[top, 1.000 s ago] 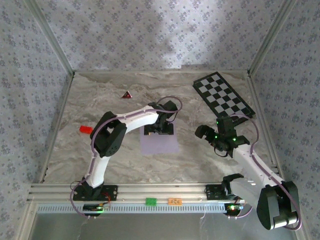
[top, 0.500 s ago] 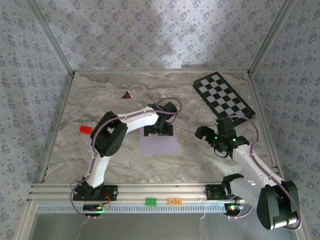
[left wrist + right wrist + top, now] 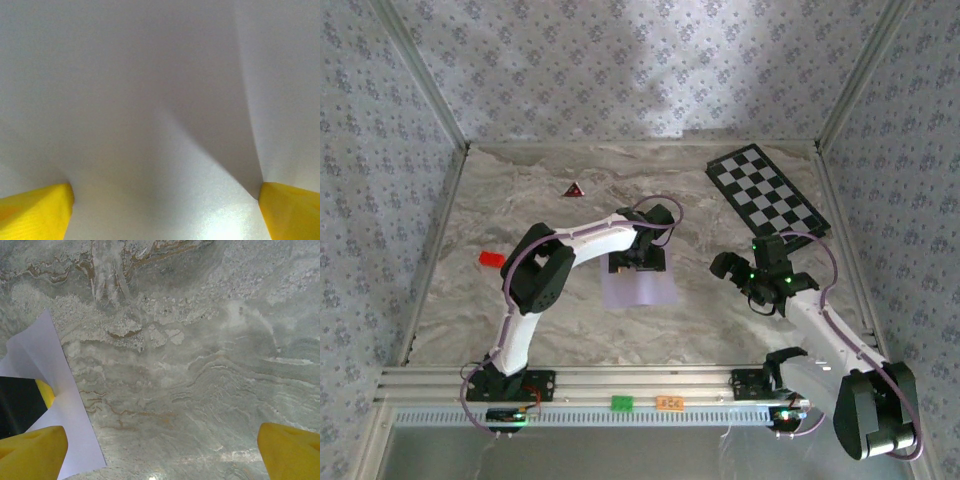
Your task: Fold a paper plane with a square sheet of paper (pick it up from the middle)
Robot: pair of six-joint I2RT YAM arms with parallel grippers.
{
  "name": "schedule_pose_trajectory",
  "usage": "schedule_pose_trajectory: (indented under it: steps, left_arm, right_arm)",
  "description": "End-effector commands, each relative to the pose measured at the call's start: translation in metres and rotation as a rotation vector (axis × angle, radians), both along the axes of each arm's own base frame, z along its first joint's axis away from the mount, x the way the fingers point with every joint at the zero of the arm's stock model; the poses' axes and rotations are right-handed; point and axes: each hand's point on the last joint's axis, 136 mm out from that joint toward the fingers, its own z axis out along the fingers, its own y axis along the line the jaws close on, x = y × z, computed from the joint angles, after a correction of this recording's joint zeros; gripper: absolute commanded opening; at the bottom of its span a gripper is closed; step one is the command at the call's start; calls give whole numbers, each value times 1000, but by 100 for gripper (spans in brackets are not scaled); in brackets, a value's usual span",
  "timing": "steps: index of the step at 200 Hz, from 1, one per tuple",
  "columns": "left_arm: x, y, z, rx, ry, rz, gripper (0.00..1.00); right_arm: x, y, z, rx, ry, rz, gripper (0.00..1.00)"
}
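On the marbled grey desk [image 3: 520,210], I press my left pincer [image 3: 162,207], jaws apart, onto the pale lilac square sheet of paper [image 3: 642,292] so its middle buckles for pinching; the right pincer [image 3: 162,452] hovers spread alongside.

Lab test cell: aluminium frame rail [image 3: 640,380], patterned walls [image 3: 620,70], marble tabletop [image 3: 520,190], checkered board [image 3: 767,190]
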Motion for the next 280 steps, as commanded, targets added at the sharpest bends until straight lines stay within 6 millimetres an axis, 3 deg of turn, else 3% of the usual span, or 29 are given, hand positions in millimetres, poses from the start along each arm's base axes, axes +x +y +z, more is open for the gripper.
schedule_pose_trajectory:
  steps: [1,46,71,100,124,173,203,251,280]
  left_arm:
    - [-18,14,-32,71,77,-8,89]
    - [-13,9,-11,34,35,-33,82]
    - [-9,6,7,-9,-18,-49,67]
    - [-6,9,27,-57,-99,-49,64]
    - [-4,9,42,-112,-161,-52,54]
    - [-4,22,59,-194,-210,5,51]
    - [-5,20,79,-254,-227,-14,51]
    - [-5,-2,122,-640,-240,-33,54]
    - [-11,-3,128,-847,-202,-16,54]
  right_arm:
    - [-10,-1,-6,3,37,-7,100]
    - [-9,1,-2,12,31,-7,100]
    - [-10,1,-2,14,33,-11,100]
    - [-10,3,-1,21,34,-15,100]
    - [-9,5,1,28,32,-17,100]
    - [-9,4,4,35,31,-36,100]
    - [-8,4,7,39,23,-40,100]
    - [1,7,25,86,-35,-56,100]
    - [15,14,52,223,-214,-46,100]
